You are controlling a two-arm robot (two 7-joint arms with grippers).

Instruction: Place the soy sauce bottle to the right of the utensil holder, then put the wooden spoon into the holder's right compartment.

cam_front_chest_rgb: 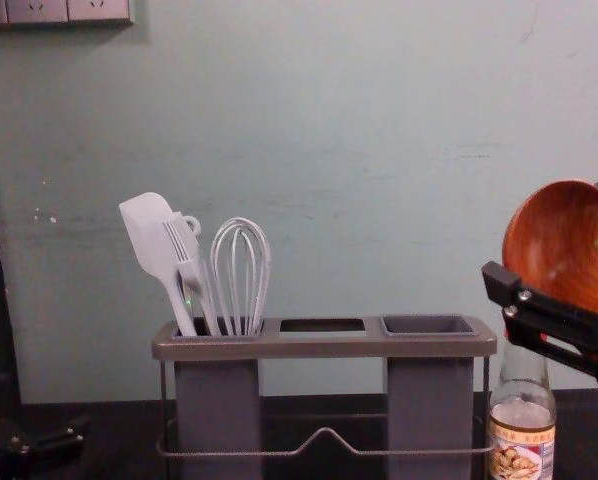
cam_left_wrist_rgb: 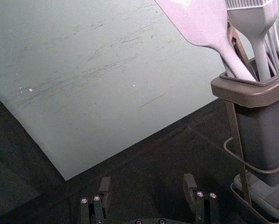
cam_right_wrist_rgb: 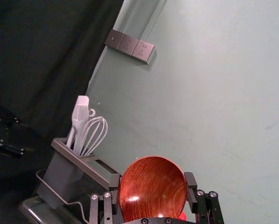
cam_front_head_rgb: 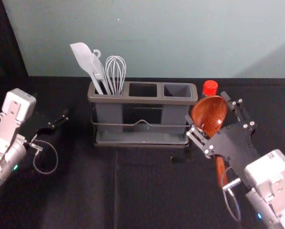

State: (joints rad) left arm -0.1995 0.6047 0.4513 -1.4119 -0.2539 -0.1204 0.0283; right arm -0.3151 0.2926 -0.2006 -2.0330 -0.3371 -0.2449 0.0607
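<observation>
The right arm's fingers [cam_front_head_rgb: 197, 137] stand wide apart, gripping the wooden spoon [cam_front_head_rgb: 209, 115] by its bowl between them.

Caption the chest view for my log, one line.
Right end effector holds the wooden spoon; soy sauce bottle stands right of the utensil holder.

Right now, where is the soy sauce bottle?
In the chest view, the bottle stands on the right, just past the right end of the holder, below the spoon in the right gripper.
</observation>
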